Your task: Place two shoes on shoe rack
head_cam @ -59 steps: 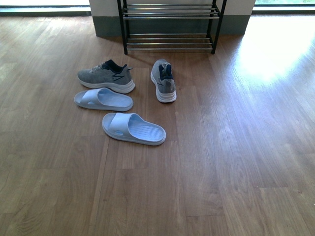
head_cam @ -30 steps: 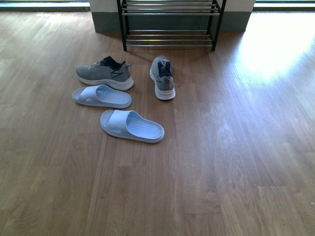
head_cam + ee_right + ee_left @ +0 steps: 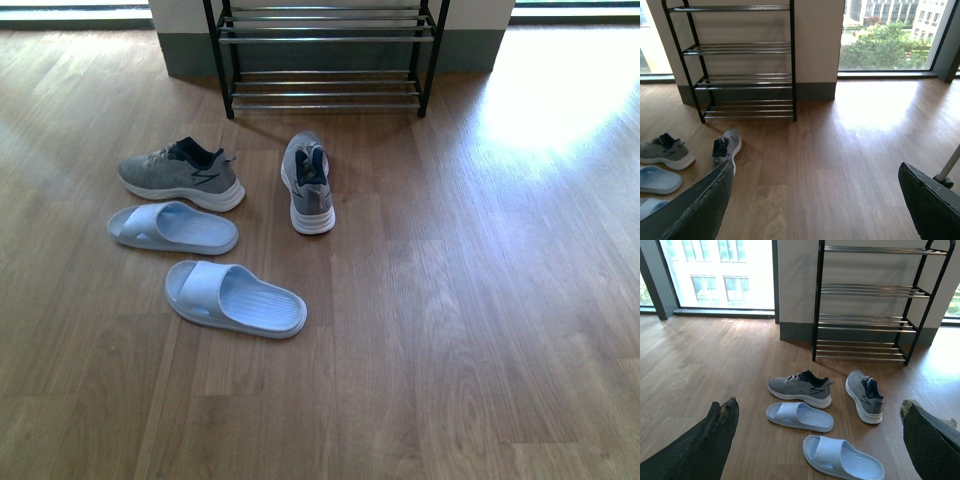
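While left gripper (image 3: 817, 406) & right gripper (image 3: 815, 172) gape wide, holding nothing, grey sneakers (image 3: 182, 172) & blue slides (image 3: 236, 298) lie on floor (image 3: 480, 300) before shoe rack (image 3: 325, 40)'s front edge; floor's right side wide open.

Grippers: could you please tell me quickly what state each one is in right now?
Left gripper: open, dark padded jaws wide apart, holding nothing.
Right gripper: open, dark padded jaws wide apart, holding nothing.
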You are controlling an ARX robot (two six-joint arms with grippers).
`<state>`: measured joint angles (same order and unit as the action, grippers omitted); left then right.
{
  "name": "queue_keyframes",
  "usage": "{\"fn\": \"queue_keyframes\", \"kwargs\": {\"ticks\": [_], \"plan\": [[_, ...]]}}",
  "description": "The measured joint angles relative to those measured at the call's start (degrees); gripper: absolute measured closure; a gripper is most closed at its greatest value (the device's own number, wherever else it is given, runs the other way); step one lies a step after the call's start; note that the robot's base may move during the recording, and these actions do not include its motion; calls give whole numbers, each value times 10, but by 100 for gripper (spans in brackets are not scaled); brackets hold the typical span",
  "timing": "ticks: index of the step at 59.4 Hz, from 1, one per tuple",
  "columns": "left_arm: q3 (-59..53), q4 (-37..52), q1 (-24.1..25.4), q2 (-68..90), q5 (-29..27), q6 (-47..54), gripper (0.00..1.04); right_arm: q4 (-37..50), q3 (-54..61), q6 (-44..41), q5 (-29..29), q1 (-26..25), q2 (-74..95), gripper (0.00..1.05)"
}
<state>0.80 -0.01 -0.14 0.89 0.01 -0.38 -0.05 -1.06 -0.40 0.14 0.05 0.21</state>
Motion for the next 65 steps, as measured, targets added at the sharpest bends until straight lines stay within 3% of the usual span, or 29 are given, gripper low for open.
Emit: {"fn": "queue_keyframes", "kwargs": {"ticks": [65], "plan": [[0, 0, 0, 0, 0, 0, 9, 0, 0, 0, 0, 0, 0, 9]]}}
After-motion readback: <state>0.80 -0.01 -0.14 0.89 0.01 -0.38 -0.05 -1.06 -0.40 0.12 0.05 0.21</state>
